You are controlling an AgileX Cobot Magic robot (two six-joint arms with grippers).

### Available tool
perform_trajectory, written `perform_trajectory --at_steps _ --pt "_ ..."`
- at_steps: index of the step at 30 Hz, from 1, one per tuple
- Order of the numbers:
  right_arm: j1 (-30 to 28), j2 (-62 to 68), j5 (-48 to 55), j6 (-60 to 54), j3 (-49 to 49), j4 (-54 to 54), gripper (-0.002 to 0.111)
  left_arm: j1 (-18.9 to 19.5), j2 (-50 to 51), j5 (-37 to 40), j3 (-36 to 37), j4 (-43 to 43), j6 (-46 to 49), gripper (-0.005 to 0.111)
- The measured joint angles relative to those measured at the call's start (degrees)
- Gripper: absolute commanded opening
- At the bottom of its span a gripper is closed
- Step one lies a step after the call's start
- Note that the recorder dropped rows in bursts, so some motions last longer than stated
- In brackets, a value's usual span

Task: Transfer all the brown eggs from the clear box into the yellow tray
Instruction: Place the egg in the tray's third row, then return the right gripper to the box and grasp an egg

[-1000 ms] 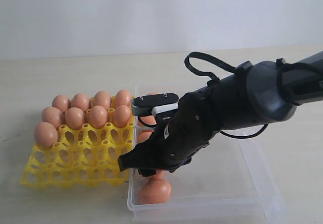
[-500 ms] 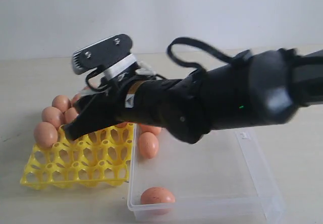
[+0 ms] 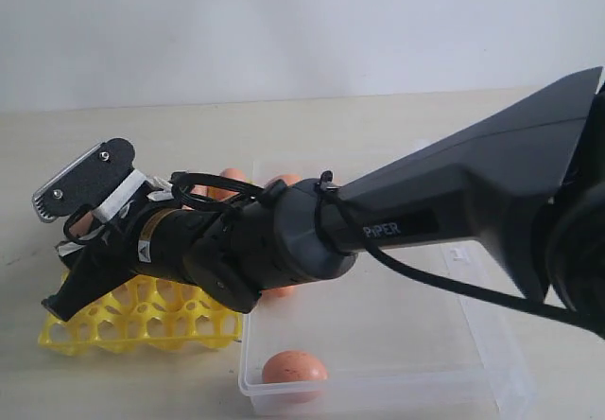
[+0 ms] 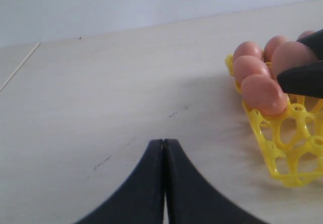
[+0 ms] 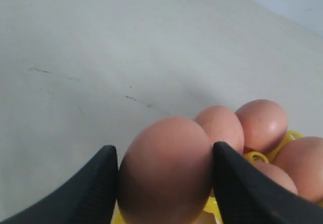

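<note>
Placing: gripping smooth reddish-brown oval egg (image 5: 164, 181) in black right gripper (image 5: 164, 148) above bright yellow plastic egg tray (image 3: 132, 344); next, likely lowering into a free cup (image 3: 159, 318). Left gripper (image 4: 164, 148) closed, empty.

Several brown eggs (image 4: 261, 94) seated in yellow tray (image 3: 142, 323); others in clear box (image 3: 416, 330).

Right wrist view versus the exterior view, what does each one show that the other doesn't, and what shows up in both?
Only the right wrist view: a smooth reddish-brown oval egg clamped between the black jaws, touching both. Only the exterior view: the large clear plastic box with one brown egg near its front wall, and the black arm stretched over the tray. Both: the bright yellow plastic egg tray holding seated brown eggs.
</note>
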Motion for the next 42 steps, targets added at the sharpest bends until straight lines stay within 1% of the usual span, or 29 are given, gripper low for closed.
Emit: perform_trajectory --at_steps 12,14,16,18,22,23,24,26,31,34,37,40,41,42 --pt "-2.6 0.0 2.6 2.0 -0.1 0.3 0.000 0.0 0.0 0.0 0.0 0.0 0.0 0.000" --pt "-2.8 0.0 4.2 2.7 -0.1 0.3 0.004 0.0 0.0 0.0 0.0 0.0 0.0 0.000" --pt "-3.1 0.0 5.2 4.2 -0.1 0.3 0.013 0.0 0.0 0.0 0.0 0.0 0.0 0.000" --pt "-3.3 0.0 5.8 5.8 -0.1 0.3 0.024 0.0 0.0 0.0 0.0 0.0 0.0 0.000" --pt "-3.4 0.0 5.8 6.9 -0.1 0.3 0.059 0.0 0.0 0.0 0.0 0.0 0.0 0.000" --pt "-3.4 0.0 5.9 7.0 -0.1 0.3 0.065 0.0 0.0 0.0 0.0 0.0 0.0 0.000" --pt "-3.4 0.0 5.9 7.2 -0.1 0.3 0.069 0.0 0.0 0.0 0.0 0.0 0.0 0.000" --pt "-3.4 0.0 5.9 7.2 -0.1 0.2 0.070 0.0 0.0 0.0 0.0 0.0 0.0 0.000" --pt "-3.4 -0.4 7.8 7.3 -0.1 0.0 0.065 0.0 0.0 0.0 0.0 0.0 0.0 0.000" --pt "-3.4 -3.3 12.4 7.3 -0.1 -0.9 0.063 0.0 0.0 0.0 0.0 0.0 0.0 0.000" --pt "-3.8 -9.0 21.1 7.2 -0.1 -3.1 0.062 0.0 0.0 0.0 0.0 0.0 0.0 0.000" --pt "-4.4 -15.8 34.9 7.5 -0.2 -6.0 0.062 0.0 0.0 0.0 0.0 0.0 0.0 0.000" --pt "-4.6 -18.4 41.5 8.7 -0.2 -7.0 0.062 0.0 0.0 0.0 0.0 0.0 0.0 0.000" --pt "-4.8 -19.9 45.6 9.7 -0.2 -7.9 0.062 0.0 0.0 0.0 0.0 0.0 0.0 0.000"
